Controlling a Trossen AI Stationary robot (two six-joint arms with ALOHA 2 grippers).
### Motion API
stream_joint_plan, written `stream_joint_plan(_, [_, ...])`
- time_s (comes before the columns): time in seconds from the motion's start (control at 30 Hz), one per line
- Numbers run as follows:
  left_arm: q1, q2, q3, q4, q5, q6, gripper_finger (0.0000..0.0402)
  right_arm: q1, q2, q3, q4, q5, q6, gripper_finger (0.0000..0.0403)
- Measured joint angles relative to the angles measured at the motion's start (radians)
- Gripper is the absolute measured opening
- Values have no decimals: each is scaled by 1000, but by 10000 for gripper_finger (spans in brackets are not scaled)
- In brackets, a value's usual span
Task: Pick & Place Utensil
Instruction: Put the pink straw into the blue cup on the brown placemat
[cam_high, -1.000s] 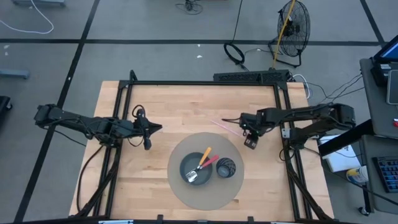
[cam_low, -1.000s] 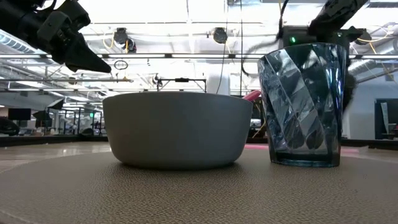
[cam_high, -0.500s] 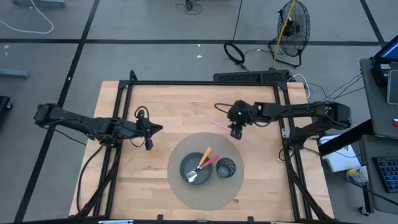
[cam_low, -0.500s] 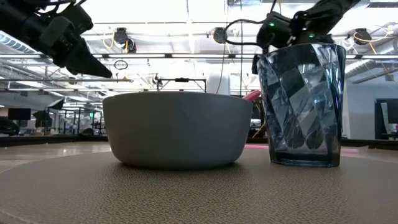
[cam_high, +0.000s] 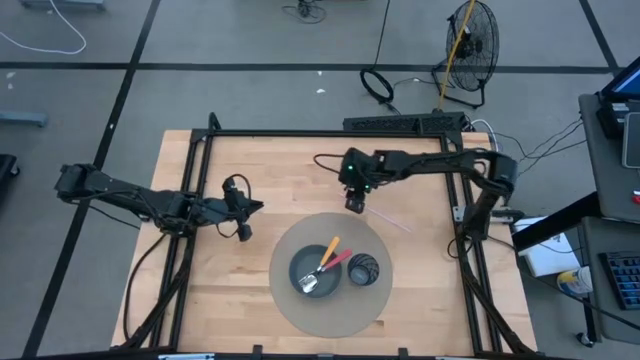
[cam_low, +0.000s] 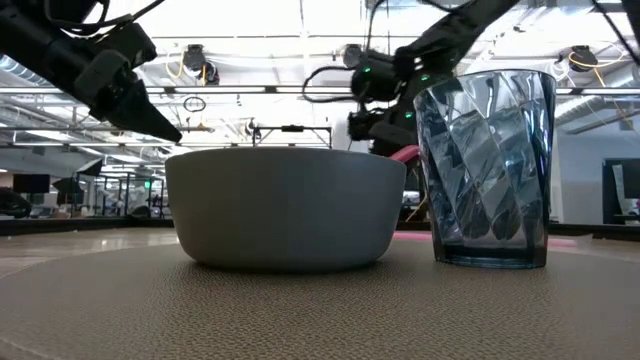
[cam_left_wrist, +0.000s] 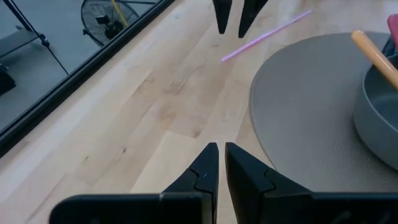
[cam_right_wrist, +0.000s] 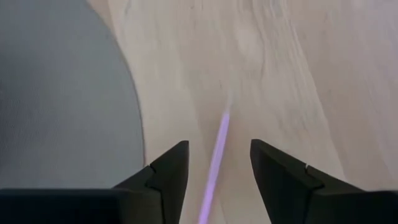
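Observation:
A thin pink straw (cam_high: 396, 223) lies flat on the wooden table beyond the grey round mat (cam_high: 300, 312). My right gripper (cam_high: 354, 207) is open and hangs over the straw's far-left end. In the right wrist view the straw (cam_right_wrist: 215, 158) runs between its two fingers (cam_right_wrist: 217, 146); whether they touch it, I cannot tell. A grey bowl (cam_high: 296, 262) on the mat holds an orange-handled utensil (cam_high: 331, 247) and a pink-handled one (cam_high: 341, 261). My left gripper (cam_high: 244, 232) is shut and hovers left of the mat.
A ribbed blue-grey cup (cam_high: 364, 269) stands on the mat right of the bowl; in the low view the cup (cam_low: 485, 170) and bowl (cam_low: 285, 205) fill the foreground. A black frame (cam_high: 320, 133) borders the table. Bare wood lies between the two grippers.
My right gripper has swept toward the table's left and slightly toward its far edge, from right of the mat to a place over the straw's far-left end. The straw, bowl and cup have stayed where they were.

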Motion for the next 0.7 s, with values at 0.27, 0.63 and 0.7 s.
stream_joint_plan(0.27, [0, 0, 0, -9, 0, 16, 35, 6, 83, 87, -69, 7, 13, 177])
stream_joint_plan(0.63, [-1, 0, 0, -15, 0, 14, 35, 18, 143, 86, -75, 29, 31, 182])
stream_joint_plan(0.7, [0, 0, 0, -15, 0, 13, 35, 17, 142, 86, -75, 33, 31, 184])
